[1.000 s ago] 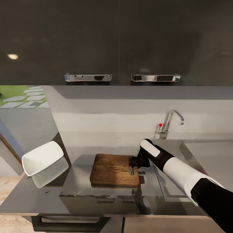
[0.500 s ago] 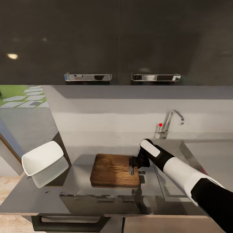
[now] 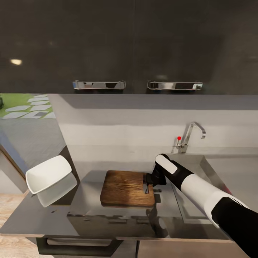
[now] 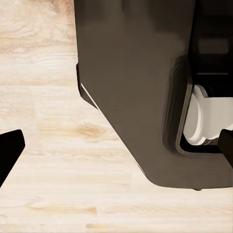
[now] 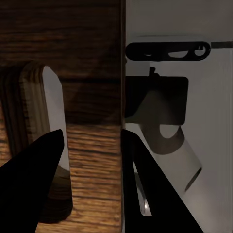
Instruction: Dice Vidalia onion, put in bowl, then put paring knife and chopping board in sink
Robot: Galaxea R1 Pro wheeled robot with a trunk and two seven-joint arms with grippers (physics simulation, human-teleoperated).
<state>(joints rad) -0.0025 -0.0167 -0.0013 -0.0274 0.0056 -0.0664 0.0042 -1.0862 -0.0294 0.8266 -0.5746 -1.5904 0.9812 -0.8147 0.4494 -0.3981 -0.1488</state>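
Down at lower right, the right gripper [image 3: 147, 183] is straddling the chopping board's [image 3: 123, 187] right edge at its handle slot, fingers [image 5: 29, 189] set narrowly apart either side of the wood. Leftward, the bowl [image 3: 48, 174] is standing on the countertop [image 3: 53, 218]. Farther back right, the sink [image 3: 204, 168] is lying beneath its tap [image 3: 190, 135]. The left gripper's jaws are spread.

The rectangular stainless-steel sink basin [image 3: 200, 168] is largely hidden behind the white-and-black right arm, and its contents cannot be made out. The black right gripper [image 3: 148, 182] is too small in the head view for its grip on the brown wooden chopping board [image 3: 123, 188] to be judged.
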